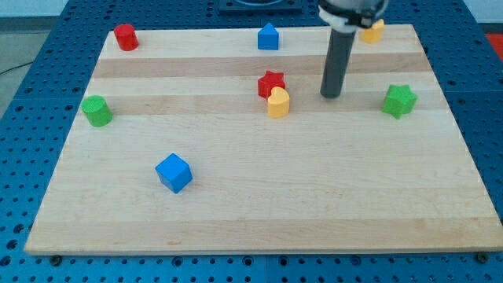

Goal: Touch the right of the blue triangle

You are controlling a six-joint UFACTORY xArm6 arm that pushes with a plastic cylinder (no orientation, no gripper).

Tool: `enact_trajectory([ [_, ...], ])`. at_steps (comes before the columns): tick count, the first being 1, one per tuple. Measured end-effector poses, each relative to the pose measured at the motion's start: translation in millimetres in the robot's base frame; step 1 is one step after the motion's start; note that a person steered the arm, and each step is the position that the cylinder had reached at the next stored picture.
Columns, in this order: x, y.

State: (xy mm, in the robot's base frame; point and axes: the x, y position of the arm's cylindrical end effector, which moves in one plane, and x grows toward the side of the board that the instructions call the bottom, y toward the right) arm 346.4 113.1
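Note:
The blue triangle block point(269, 37) sits near the view's top edge of the wooden board, a little right of centre. My tip point(331, 96) rests on the board below and to the right of it, well apart from it. The rod rises from the tip toward the view's top. The tip stands to the right of a red star block point(270, 82) and a yellow heart block point(278, 103), which touch each other.
A yellow block point(372, 32) lies at the top right, partly behind the arm. A green star block point(400, 101) is at the right. A red cylinder point(126, 37) is at the top left, a green cylinder point(97, 111) at the left, a blue cube point(174, 173) at the lower left.

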Motion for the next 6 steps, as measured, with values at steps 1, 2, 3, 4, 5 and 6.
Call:
enact_trajectory([
  [1,-59.7,-11.6],
  [2,-80.1,-26.8],
  [3,-94.6,-29.1],
  [4,-100.5,-38.2],
  [5,-101.0,-62.8],
  [6,-104.7,-64.6],
])
